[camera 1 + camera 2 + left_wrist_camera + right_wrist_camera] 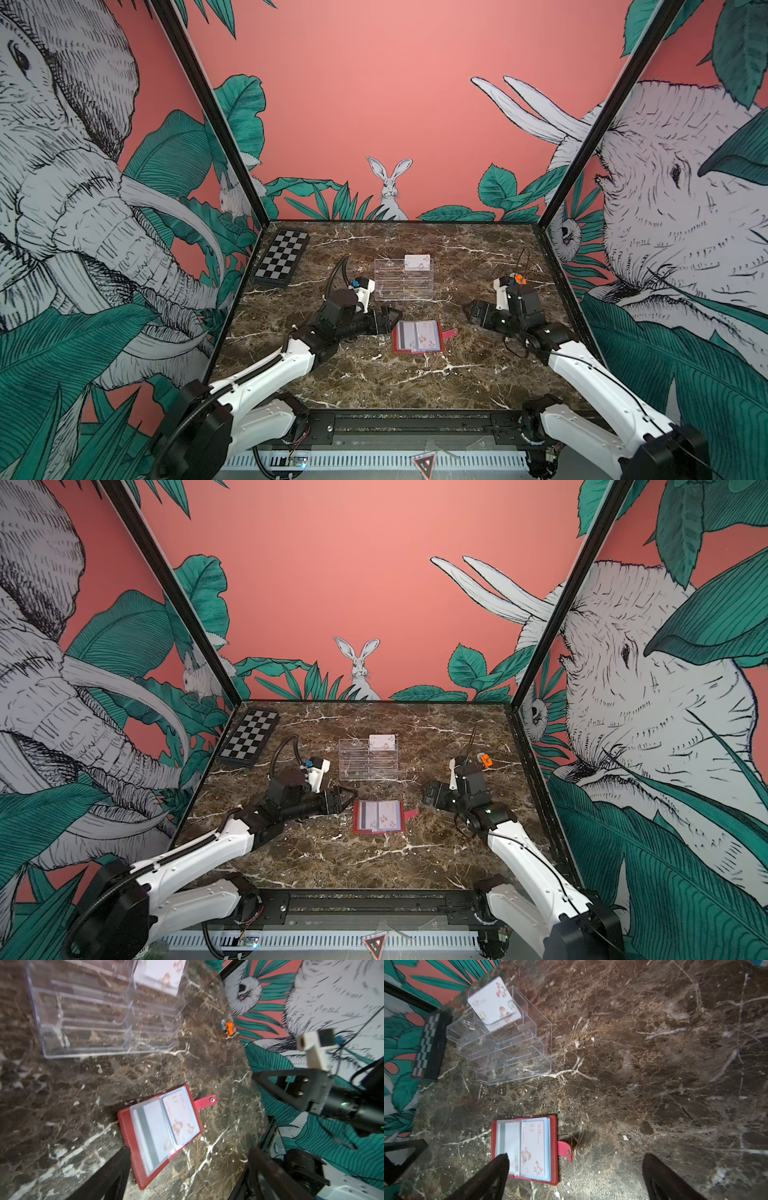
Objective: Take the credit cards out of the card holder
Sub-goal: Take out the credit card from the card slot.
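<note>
The red card holder [397,345] [358,827] lies open on the marble table between both arms, its snap tab [451,332] pointing right. Two credit cards sit in its clear sleeves: one with a grey stripe [146,1132] [506,1142], one whitish with pink marks [180,1124] [532,1153]. A third card [417,262] [494,1001] stands in the top tier of the clear rack. My left gripper [390,318] [189,1151] is open just left of the holder and holds nothing. My right gripper [467,313] [576,1156] is open to the holder's right, near the tab.
The clear acrylic tiered rack [403,286] [368,764] stands behind the holder. A black-and-white checkered board [282,257] lies at the back left. A small orange object [518,279] sits behind my right arm. Painted walls enclose the table on three sides.
</note>
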